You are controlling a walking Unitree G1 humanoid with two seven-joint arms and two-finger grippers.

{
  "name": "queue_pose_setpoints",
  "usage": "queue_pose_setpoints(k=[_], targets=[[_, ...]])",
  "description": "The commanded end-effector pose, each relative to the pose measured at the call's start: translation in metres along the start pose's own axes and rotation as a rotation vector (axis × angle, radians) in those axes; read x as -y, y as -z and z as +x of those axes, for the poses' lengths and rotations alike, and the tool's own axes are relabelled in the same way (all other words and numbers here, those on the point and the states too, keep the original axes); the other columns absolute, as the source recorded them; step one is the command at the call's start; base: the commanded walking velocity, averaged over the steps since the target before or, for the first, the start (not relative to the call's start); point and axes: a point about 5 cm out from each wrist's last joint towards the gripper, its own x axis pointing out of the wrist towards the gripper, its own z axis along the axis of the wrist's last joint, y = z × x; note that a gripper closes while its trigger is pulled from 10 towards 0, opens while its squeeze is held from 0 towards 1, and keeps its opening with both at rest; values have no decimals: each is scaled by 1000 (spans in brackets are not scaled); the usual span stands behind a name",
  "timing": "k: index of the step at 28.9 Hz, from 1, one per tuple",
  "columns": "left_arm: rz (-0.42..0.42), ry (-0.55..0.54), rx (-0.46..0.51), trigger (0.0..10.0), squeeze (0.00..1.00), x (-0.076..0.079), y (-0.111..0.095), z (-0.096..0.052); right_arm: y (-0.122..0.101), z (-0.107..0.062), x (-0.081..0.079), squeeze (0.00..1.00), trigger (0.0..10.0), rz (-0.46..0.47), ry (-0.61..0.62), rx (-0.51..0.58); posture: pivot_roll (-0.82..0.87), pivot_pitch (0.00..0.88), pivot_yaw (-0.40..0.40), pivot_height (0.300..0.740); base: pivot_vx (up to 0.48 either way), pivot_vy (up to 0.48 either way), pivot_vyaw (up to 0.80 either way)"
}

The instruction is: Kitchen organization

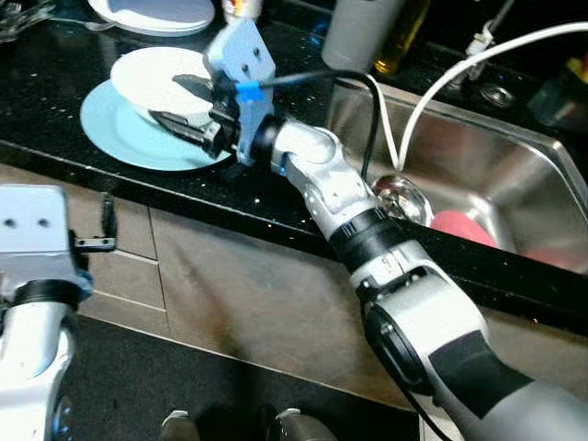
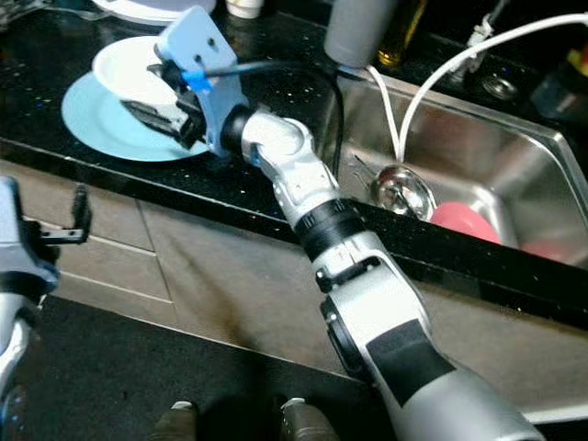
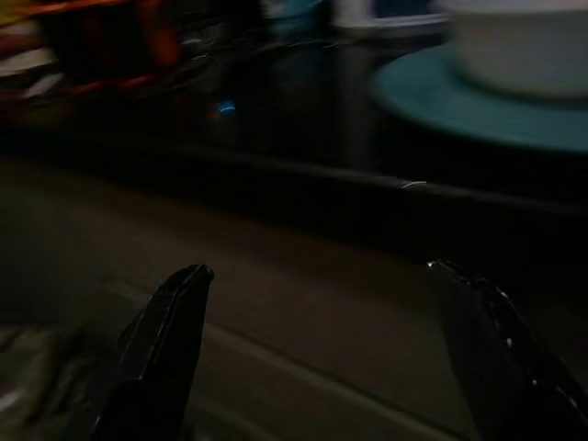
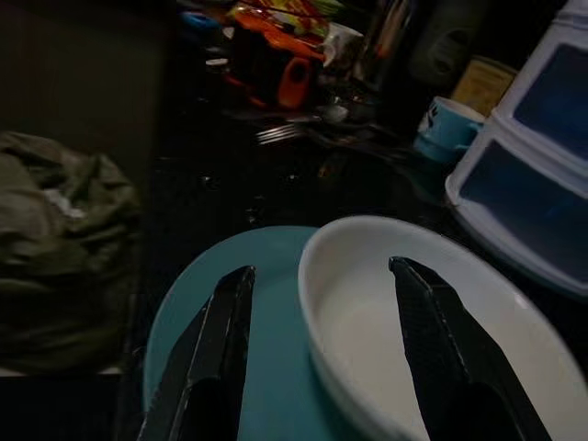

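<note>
The right tool (image 4: 317, 349) is spread wide over the white bowl (image 4: 432, 340), one black finger inside the bowl and the other outside its rim above the blue plate (image 4: 234, 322), and it grips nothing at this moment. The bowl sits on that blue plate, and the pair rest on the black table (image 1: 55, 101) close to its front edge, toward the left end as the head cameras see it. Out from there, a white drawer unit stands farther back near the rear edge. From the wrist camera there is a blue and white cup (image 4: 446, 129), that white drawer unit (image 4: 533, 184) with dark blue fronts, and some orange items (image 4: 276, 55) in the dim background, though what those are is hard to say in this light. To the right of the reaching silver arm, the steel sink (image 1: 487, 175) is sunk into the table, holding a shiny metal ladle-like piece (image 1: 400, 197) and something pink (image 1: 459, 225); white cables (image 1: 459, 69) arc over it. Down on the left, the left tool (image 3: 322, 367) hangs low in front of the cabinet (image 1: 211, 276), below the front edge, its two fingers standing well apart with nothing between them, the blue plate and bowl visible beyond it.
</note>
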Motion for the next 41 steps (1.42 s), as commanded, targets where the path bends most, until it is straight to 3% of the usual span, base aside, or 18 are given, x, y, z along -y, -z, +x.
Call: queue_pose_setpoints(k=[1,7,17,20,25,26,36,41], targets=[[19,-7,11,10000,0,-2,-3,-2,5,-3,5,0,10000,6,37,-26,229,73,-179,740,0,0,731],[49,-33,42,10000,0,-9,-9,4,15,-5,12,0,10000,-104,91,-150,252,37,-185,740,0,0,725],[47,-28,64,10000,0,-5,-11,9,27,2,1,0,10000,-142,23,-275,247,13,-197,740,0,0,122],[49,-25,73,10000,0,-5,-12,11,35,6,-13,0,10000,-6,4,-296,253,0,-202,740,0,0,0],[58,-15,85,10000,0,-3,-14,14,43,14,-33,0,10000,38,-6,-324,265,0,-208,740,0,0,0],[63,-13,90,10000,0,-3,-15,14,42,19,-37,0,10000,86,9,-320,272,0,-213,740,0,0,0],[77,-27,94,10000,0,-9,-16,11,34,26,-30,0,10000,125,120,-304,303,0,-228,740,0,0,0],[82,-37,95,10000,0,-10,-17,9,41,26,-35,0,10000,123,162,-348,327,0,-245,740,0,0,0]])
